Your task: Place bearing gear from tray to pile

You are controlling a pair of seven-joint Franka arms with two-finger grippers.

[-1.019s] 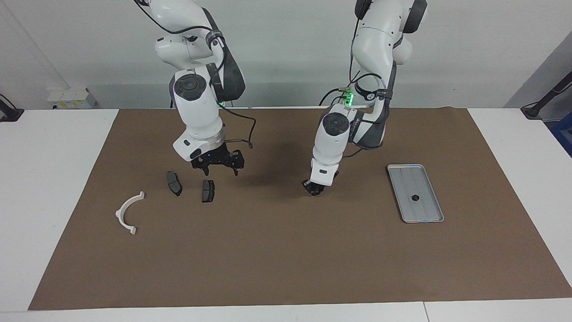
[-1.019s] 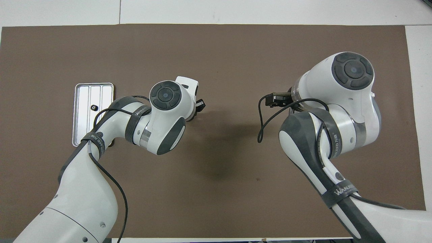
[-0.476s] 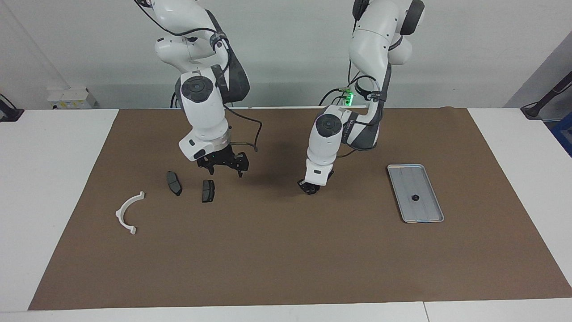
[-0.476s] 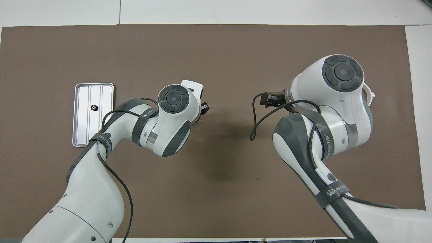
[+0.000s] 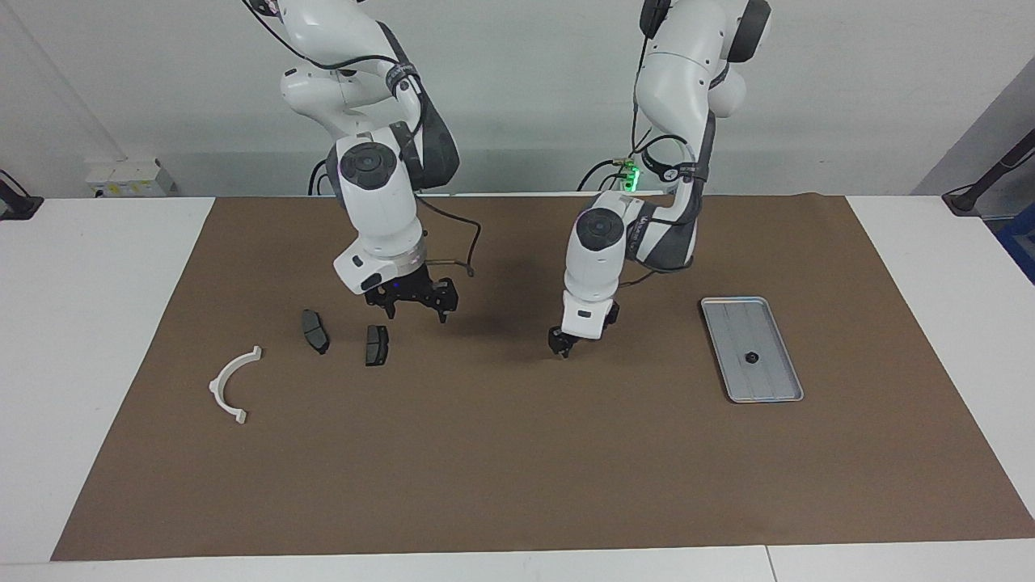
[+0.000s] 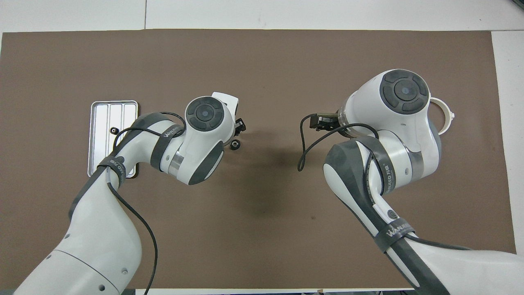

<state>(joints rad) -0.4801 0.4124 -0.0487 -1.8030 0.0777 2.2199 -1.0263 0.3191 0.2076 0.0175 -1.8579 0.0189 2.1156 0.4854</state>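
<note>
gear [image 5: 750, 356] on tray [image 5: 772, 386], part hidden by left arm overhead | left gripper [image 5: 559, 345] low over mat mid-table, fingers unreadable | right gripper [image 5: 412, 300] spread, empty, by pads [image 5: 376, 344] | arc [image 5: 230, 386]

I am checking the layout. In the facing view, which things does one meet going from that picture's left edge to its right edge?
White plastic arc → first brake pad → second brake pad → right gripper → left gripper → tray, holding the bearing gear.

- Silver-grey tray [image 5: 763, 360], ridged lengthwise
- Small black gear [image 5: 751, 357]
- Two dark grey brake pads [image 5: 315, 331]
- White plastic arc [image 5: 230, 385]
- Brown mat [image 5: 517, 453] on a white surface [image 5: 81, 323]
</note>
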